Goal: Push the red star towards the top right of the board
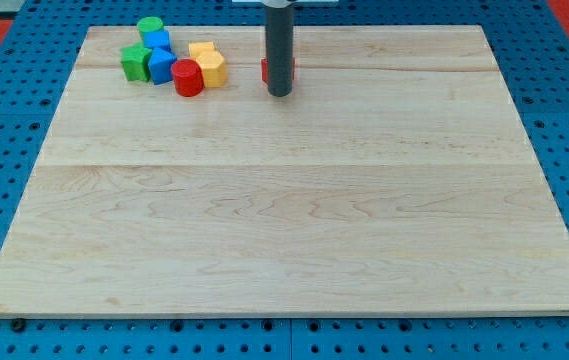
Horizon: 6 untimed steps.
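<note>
A red block (pixel 291 70), mostly hidden behind my rod, sits near the top middle of the wooden board (pixel 284 200); its shape cannot be made out. My tip (pixel 279 93) rests on the board just in front of it, toward the view's bottom, touching or nearly touching it.
A cluster of blocks lies at the top left: a green cylinder (pixel 149 27), a blue block (pixel 157 42), a green block (pixel 135 63), a second blue block (pixel 161 66), a red cylinder (pixel 187 78), and yellow blocks (pixel 207 63). Blue pegboard surrounds the board.
</note>
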### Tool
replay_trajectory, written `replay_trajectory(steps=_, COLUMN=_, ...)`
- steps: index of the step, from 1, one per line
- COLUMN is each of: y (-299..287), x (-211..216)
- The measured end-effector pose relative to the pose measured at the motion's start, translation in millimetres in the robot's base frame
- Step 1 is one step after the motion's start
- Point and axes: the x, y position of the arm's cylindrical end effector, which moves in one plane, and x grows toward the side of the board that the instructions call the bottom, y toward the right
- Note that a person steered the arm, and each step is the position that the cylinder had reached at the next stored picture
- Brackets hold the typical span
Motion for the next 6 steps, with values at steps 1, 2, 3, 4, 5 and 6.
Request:
replay_trajectory(steps=1, y=-33.5, x=-11.5)
replay_trajectory(steps=2, y=-9.3, x=-24.0)
replay_trajectory(steps=3, y=67.2, x=-23.6)
replay_trajectory(steps=4, y=71.7, x=-35.5)
replay_trajectory(steps=5, y=38.4, x=-48.9)
replay_trajectory(steps=6, y=70.5, x=-59.4)
